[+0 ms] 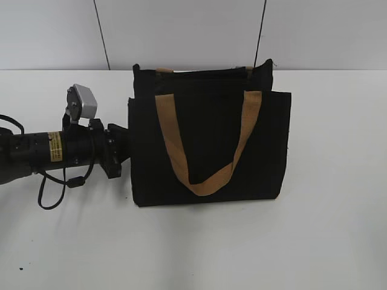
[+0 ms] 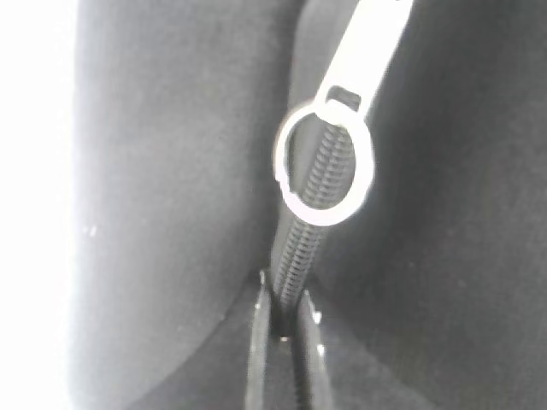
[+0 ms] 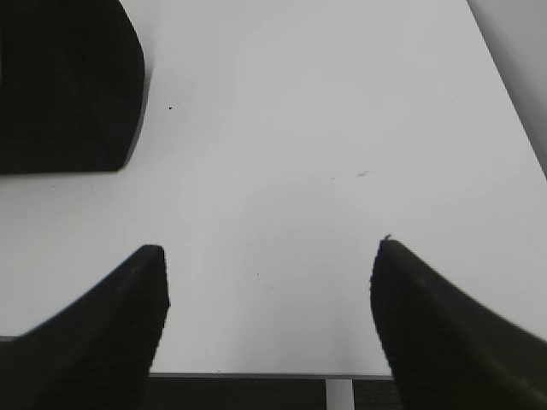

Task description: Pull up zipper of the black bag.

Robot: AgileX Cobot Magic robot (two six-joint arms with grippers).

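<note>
The black bag (image 1: 211,139) stands upright on the white table, with a tan handle (image 1: 208,181) hanging down its front. My left arm reaches in from the left, and my left gripper (image 1: 126,151) is against the bag's left side. In the left wrist view the left gripper (image 2: 286,295) is pinched shut on the black zipper line (image 2: 303,248). The silver pull with its round ring (image 2: 325,166) lies just beyond the fingertips and is not gripped. My right gripper (image 3: 269,273) is open and empty over bare table, and a corner of the bag (image 3: 60,85) shows at the upper left.
The white table (image 1: 193,248) runs all round the bag. Its front edge (image 3: 256,373) lies just under the right gripper. A grey wall stands behind the bag. The right arm does not show in the exterior view.
</note>
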